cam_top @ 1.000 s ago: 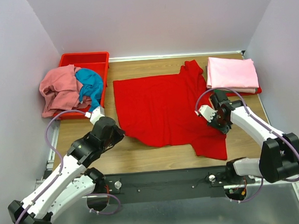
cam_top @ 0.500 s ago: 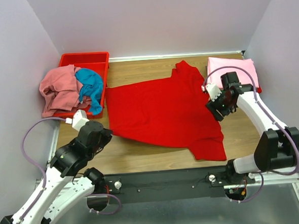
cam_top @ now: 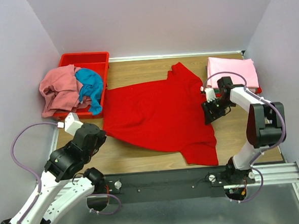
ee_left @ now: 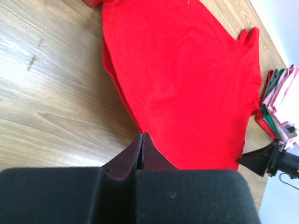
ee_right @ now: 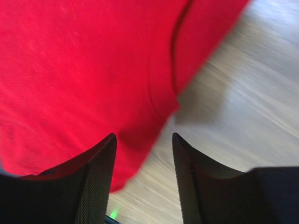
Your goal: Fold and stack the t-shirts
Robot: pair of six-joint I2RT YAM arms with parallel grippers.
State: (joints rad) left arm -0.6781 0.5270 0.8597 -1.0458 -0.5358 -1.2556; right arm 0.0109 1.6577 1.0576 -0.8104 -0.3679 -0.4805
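As lilac walls [cam_top: 159,20] ring table [cam_top: 136,67], left fingers [ee_left: 134,151] clamp red t-shirt [cam_top: 159,111], right fingers [ee_right: 98,172] apart

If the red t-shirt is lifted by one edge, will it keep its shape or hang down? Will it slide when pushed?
Likely floppy: the red t-shirt is held up at one corner with soft folds at its edges, so a lifted edge should droop. It looks thin, so probably light. Pushed on the smooth wooden table, it may bunch up rather than slide whole.

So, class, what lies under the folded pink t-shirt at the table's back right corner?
Under the pink t-shirt, only edges of folded cloth show: a red edge and a green edge. The rest is covered.
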